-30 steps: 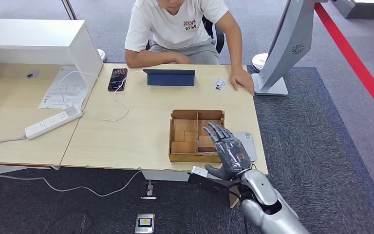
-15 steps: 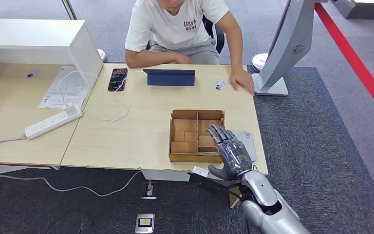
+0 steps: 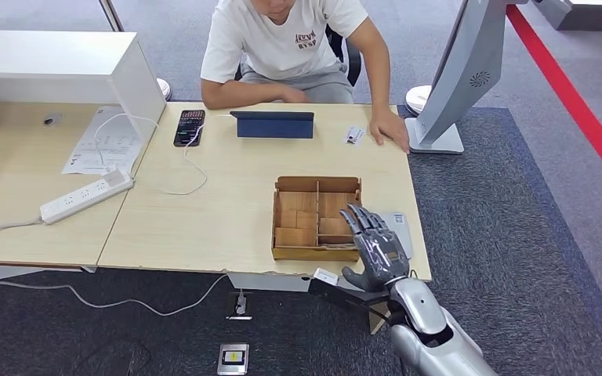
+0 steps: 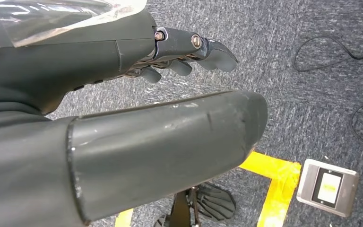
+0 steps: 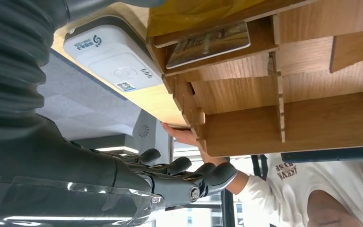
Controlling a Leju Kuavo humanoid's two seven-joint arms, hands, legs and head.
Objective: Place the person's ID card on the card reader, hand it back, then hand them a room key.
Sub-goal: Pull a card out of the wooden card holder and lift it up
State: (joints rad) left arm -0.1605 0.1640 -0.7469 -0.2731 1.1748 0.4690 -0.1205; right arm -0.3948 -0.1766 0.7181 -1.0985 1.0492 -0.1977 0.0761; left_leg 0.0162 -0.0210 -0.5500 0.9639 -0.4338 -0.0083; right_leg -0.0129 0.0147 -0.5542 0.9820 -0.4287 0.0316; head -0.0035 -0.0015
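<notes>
A: What dominates the head view?

B: The light wooden table (image 3: 227, 204), with a person (image 3: 286, 47) in a white shirt seated at its twelve o'clock edge. One of the person's hands (image 3: 390, 129) lies flat on the tabletop at about one o'clock.

A: And on the table?

B: A wooden divided box (image 3: 316, 218) sits toward five o'clock, near the front edge. Just beside it at three o'clock lies the card reader (image 3: 398, 232), a white and grey slab (in the right wrist view (image 5: 116, 59) it shows a printed label). A dark tablet (image 3: 272, 124) stands at twelve o'clock, a phone (image 3: 189, 127) at eleven o'clock with a white cable (image 3: 188, 160) trailing from it.

A: Where is the ID card?

B: The ID card (image 3: 353, 135) lies on the table just left of the person's hand, well apart from the reader. One room key (image 5: 208, 43) rests flat in a compartment of the box nearest the reader.

A: The robot's hands?

B: The right hand (image 3: 374, 249) hovers over the box's corner and the reader, fingers extended and spread, holding nothing; the right wrist view (image 5: 179, 177) shows the same. The left hand (image 4: 179, 61) hangs above the grey carpet, fingers (image 4: 217, 52) loosely extended, nothing in them.

A: Anything smaller?

B: A white power strip (image 3: 86, 196) on the neighbouring desk at nine o'clock.
</notes>
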